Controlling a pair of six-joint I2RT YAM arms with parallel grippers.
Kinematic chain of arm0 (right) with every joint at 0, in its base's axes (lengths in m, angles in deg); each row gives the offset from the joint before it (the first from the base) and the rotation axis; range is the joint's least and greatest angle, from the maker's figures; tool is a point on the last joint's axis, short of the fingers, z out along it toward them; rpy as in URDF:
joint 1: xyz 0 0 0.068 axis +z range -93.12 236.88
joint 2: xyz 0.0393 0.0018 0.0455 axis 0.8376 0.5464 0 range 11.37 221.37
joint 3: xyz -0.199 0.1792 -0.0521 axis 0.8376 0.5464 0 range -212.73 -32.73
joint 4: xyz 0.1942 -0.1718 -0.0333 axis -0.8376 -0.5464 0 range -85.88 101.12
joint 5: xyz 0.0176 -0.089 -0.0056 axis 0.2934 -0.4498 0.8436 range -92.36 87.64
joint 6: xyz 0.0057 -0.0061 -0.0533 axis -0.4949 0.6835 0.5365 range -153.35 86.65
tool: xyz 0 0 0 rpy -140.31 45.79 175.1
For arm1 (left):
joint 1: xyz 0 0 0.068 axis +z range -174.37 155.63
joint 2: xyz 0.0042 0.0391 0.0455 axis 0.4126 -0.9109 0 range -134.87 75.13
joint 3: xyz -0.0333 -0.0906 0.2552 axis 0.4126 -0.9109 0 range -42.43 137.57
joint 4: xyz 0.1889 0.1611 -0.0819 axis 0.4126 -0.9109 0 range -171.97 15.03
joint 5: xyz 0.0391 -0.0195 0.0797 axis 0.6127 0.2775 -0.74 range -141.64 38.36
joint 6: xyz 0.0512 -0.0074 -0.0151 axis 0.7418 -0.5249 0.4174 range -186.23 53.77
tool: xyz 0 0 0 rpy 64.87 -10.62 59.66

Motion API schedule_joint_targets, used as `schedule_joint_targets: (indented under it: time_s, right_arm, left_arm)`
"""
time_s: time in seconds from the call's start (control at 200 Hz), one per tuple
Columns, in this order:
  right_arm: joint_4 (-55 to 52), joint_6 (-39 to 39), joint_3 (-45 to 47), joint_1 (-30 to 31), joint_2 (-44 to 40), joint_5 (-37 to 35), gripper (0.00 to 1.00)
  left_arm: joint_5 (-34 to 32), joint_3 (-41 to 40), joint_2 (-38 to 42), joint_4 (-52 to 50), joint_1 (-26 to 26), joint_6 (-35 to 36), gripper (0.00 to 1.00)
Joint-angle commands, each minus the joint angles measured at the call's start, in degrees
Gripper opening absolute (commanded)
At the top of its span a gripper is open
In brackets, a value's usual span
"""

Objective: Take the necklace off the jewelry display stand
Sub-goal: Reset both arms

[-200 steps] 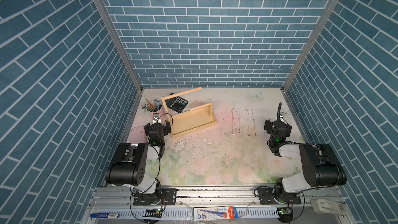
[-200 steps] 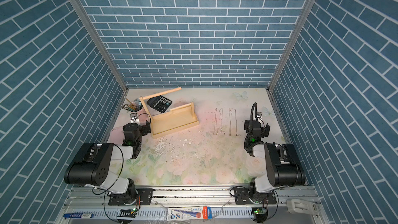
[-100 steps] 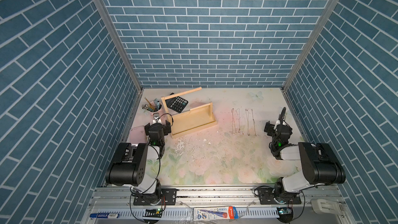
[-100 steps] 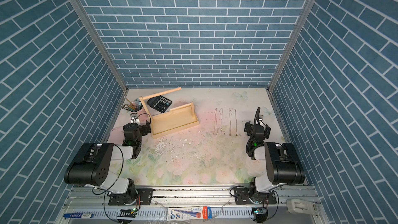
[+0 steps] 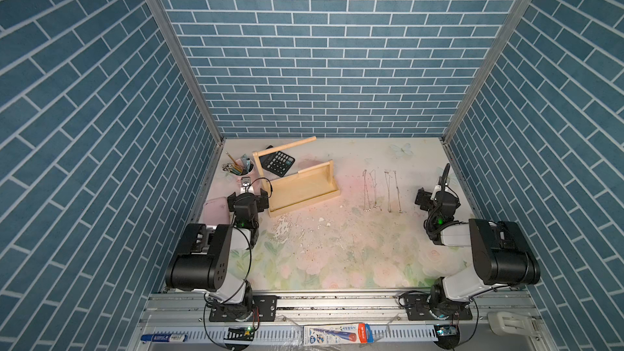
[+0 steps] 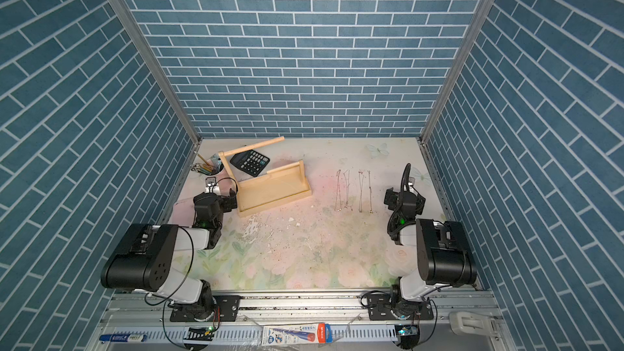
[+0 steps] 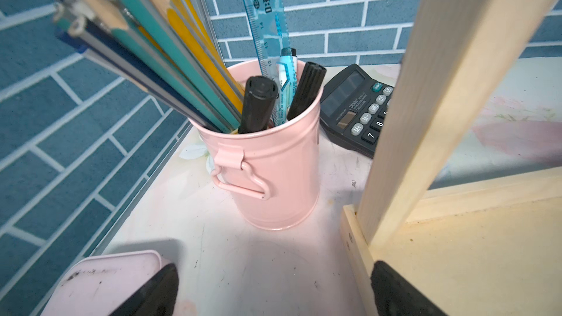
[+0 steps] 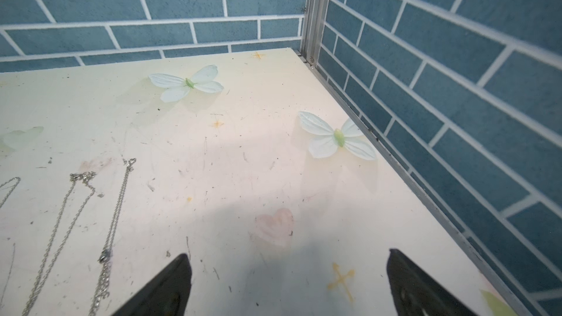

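The pale wooden jewelry display stand (image 5: 300, 187) (image 6: 273, 190) stands at the back left of the table, and its two dowel bars look bare. Silver necklaces (image 5: 374, 190) (image 6: 346, 190) (image 8: 117, 208) lie stretched out flat on the table to the right of it. My left gripper (image 5: 248, 195) (image 6: 216, 199) (image 7: 275, 284) is open, low at the stand's near left corner. One of its fingertips (image 7: 392, 287) is over the tray (image 7: 456, 253) and nothing is between the jaws. My right gripper (image 5: 437, 197) (image 6: 403, 197) (image 8: 287, 281) is open and empty over bare table, just right of the necklaces.
A pink pencil cup (image 5: 238, 168) (image 7: 273, 177) full of pens stands straight ahead of the left gripper. A black calculator (image 5: 278, 163) (image 7: 352, 107) lies behind the stand. A pink box (image 5: 216, 211) (image 7: 100, 281) sits by the left wall. The right wall (image 8: 456, 117) is close to the right gripper.
My right wrist has shifted slightly by the right wall. The left arm, the stand and the necklaces have not moved.
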State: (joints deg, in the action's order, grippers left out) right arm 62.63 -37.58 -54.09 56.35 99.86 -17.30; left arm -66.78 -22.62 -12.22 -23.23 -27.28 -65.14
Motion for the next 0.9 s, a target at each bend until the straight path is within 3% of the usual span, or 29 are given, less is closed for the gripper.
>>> schedule_joint_targets:
  time_s: [0.0,0.895]
  right_arm:
    - [0.4,-0.6,0.1,0.3,-0.3,0.3,0.99]
    - [0.4,-0.4,0.1,0.3,-0.3,0.7,0.99]
  left_arm:
    - [0.2,1.2,-0.2,0.1,-0.3,0.8,0.99]
    - [0.2,1.2,-0.1,0.1,-0.4,0.8,0.99]
